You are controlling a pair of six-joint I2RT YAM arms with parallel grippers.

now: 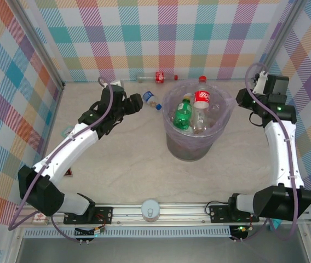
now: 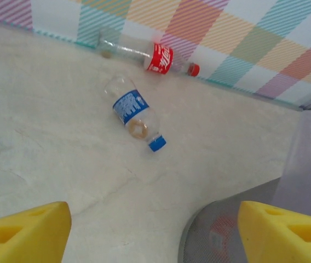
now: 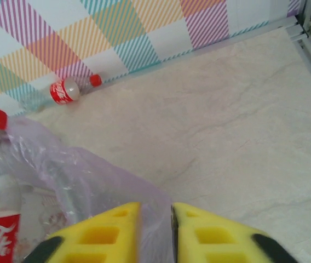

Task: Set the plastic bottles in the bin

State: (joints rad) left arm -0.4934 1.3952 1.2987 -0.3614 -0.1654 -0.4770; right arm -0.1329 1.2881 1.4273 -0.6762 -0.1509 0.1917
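Bottles left: 2. Blue-labelled bottle lies on the table straight ahead of the left pincer, which is wide open and empty. Looks empty, light, slick and squashy, so I'd grab mid-body across the label. Right pincer is nearly closed, empty, beside the bin.

Each arm consists of glossy white link shells joined by matte black joint housings, seated on a black perforated base plate bolted to the silver aluminium rail at the near table edge. A lavender-grey cable runs along each arm — looping free near the wrist and trailing off at the base. The left gripper and right gripper carry bright yellow plastic fingers moulded with recessed rectangular pockets — the right pair with black patches at the outer edges.
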